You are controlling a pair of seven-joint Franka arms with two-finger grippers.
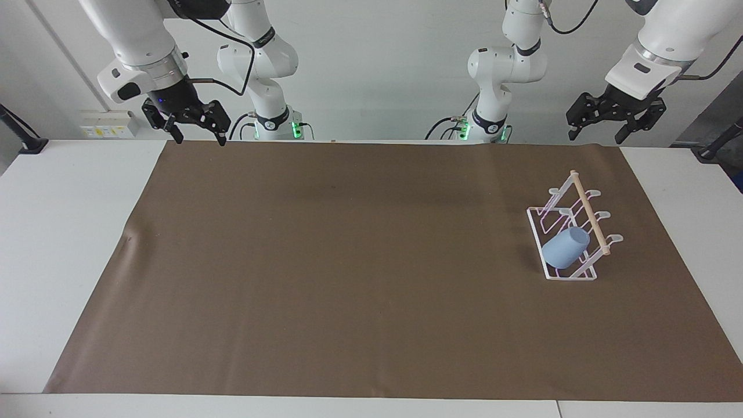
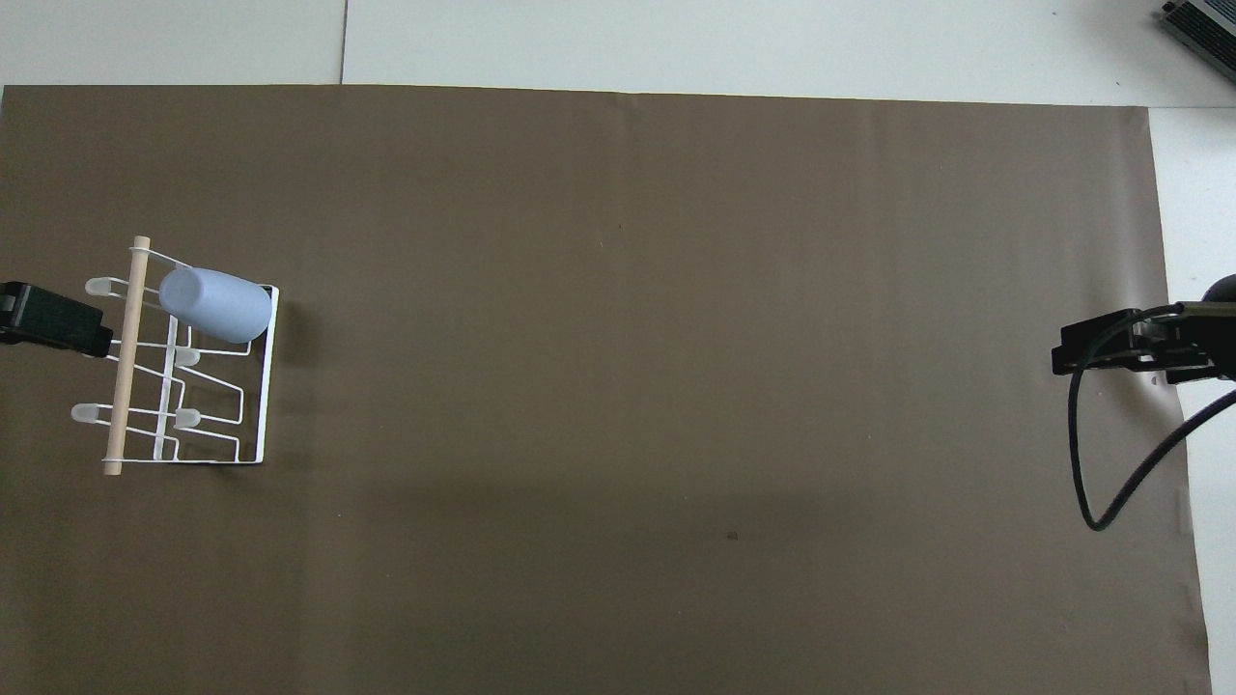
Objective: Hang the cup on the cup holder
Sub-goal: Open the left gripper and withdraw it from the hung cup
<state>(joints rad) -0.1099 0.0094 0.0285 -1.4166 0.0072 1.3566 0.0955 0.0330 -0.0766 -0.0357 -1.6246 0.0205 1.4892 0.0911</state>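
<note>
Overhead view: smooth tapered cup (image 2: 215,304) on white wire cup holder (image 2: 261,386).

From my seat, the mat (image 1: 348,273) covers most of the table (image 1: 64,232). In the facing view the cup holder (image 1: 572,232) stands on the mat at the middle right of the frame; in the overhead view it sits at the middle left. The cup (image 1: 564,247) hangs tilted on the holder's lowest prong in the facing view, its topmost prong in the overhead view.
</note>
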